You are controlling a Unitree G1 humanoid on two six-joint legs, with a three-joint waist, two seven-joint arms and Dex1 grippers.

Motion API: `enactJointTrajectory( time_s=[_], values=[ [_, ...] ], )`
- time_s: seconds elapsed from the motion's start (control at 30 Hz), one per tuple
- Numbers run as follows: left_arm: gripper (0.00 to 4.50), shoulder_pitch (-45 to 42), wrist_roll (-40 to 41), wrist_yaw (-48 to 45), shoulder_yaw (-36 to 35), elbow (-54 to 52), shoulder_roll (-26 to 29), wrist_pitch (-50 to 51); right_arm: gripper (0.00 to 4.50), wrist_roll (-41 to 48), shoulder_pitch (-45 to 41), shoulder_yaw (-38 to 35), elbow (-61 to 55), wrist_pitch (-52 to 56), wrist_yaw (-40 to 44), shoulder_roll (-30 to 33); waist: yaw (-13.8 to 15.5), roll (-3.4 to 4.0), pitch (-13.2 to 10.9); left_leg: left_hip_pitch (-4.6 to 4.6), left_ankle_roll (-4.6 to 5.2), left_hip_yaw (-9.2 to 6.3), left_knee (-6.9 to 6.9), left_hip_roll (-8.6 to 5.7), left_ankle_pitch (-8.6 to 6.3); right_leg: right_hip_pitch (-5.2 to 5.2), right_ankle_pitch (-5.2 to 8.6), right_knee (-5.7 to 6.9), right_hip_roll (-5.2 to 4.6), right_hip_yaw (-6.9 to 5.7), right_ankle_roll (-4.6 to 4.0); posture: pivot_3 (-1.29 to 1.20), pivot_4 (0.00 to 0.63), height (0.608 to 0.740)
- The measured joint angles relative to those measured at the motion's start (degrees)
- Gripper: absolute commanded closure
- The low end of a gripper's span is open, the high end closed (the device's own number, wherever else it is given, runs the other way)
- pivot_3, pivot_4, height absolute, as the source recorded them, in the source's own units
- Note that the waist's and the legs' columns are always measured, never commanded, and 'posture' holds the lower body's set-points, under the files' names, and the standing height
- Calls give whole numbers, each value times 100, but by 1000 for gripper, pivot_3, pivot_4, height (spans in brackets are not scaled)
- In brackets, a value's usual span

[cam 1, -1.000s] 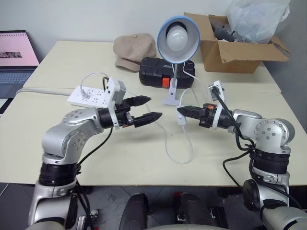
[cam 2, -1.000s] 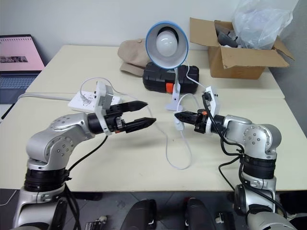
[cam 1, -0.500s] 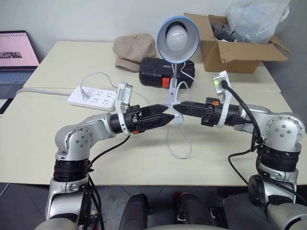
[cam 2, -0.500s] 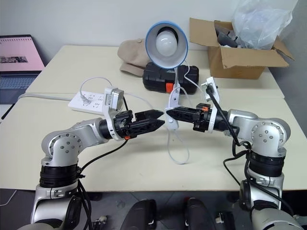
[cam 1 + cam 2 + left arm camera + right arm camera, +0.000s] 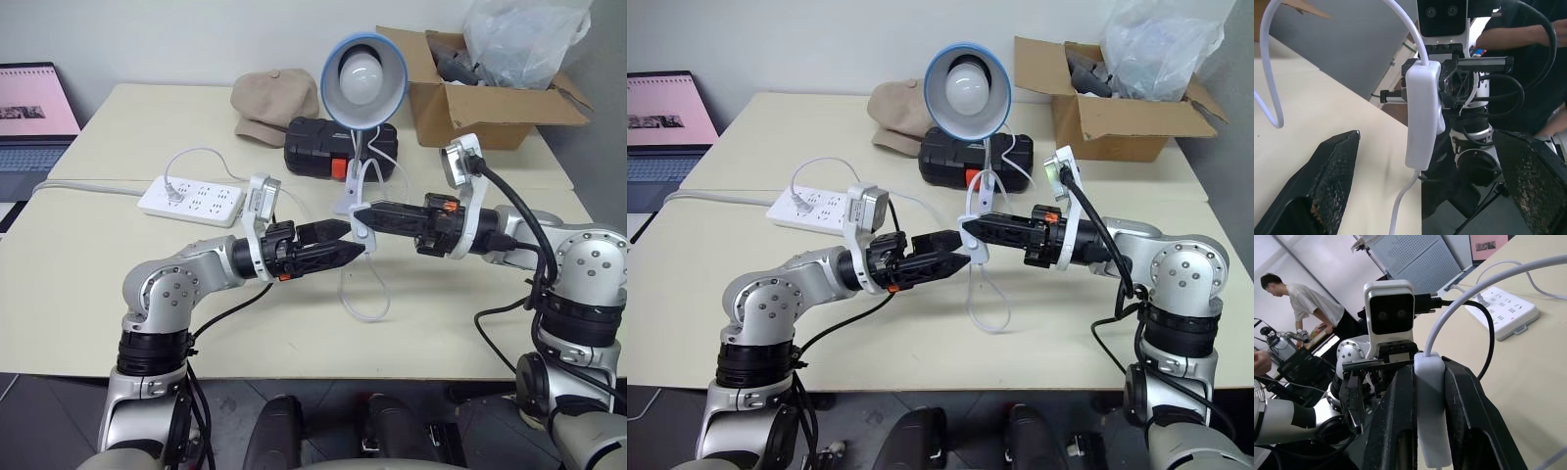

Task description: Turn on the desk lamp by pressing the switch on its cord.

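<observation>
The desk lamp (image 5: 362, 78), with a light-blue shade and a white bulb, stands unlit at the back of the table (image 5: 118, 274) on its white clip base. Its thin white cord (image 5: 367, 304) hangs in a loop over the table's middle. My right gripper (image 5: 361, 215) is shut on the switch (image 5: 360, 231), a small white block held up above the table; the right wrist view has the switch (image 5: 1431, 406) clamped between both fingers (image 5: 1400, 416). My left gripper (image 5: 349, 242) is open, pointing at the switch (image 5: 1422, 115) from the other side. Its fingertips (image 5: 1347, 147) stand apart on either side of it.
A white power strip (image 5: 191, 199) lies at the back left. Behind the lamp are a beige cap (image 5: 274, 103) and a black case (image 5: 328, 147). A cardboard box (image 5: 490, 98) sits at the back right, a laptop (image 5: 34, 108) at far left. A person (image 5: 1303, 298) stands behind me.
My right gripper has lifted the switch and drawn it inward, shortening the cord's loop. My left gripper has swung right and rolled, so its open fingertips now meet the switch.
</observation>
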State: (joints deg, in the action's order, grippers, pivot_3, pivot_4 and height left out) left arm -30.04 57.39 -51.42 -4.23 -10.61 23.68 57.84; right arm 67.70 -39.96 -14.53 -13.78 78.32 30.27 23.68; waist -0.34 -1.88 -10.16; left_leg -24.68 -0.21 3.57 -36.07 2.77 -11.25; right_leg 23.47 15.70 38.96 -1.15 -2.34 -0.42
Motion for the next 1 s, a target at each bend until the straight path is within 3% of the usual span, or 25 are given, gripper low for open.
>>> enactJointTrajectory(
  time_s=[0.4,1.0],
  values=[
    [0,1,7,30,3,3,-229,-101,4111,341,-9,11,50,-19,-286,137,3,0,0,0,0,0,0,0,0,0,0,0,0,0,0,0,150,740],
    [3515,0,-3,-54,158,150,-429,-209,4111,713,-46,162,52,-44,-423,343,3,0,0,-1,0,0,0,0,0,0,0,-1,1,0,0,0,150,740]
  ],
)
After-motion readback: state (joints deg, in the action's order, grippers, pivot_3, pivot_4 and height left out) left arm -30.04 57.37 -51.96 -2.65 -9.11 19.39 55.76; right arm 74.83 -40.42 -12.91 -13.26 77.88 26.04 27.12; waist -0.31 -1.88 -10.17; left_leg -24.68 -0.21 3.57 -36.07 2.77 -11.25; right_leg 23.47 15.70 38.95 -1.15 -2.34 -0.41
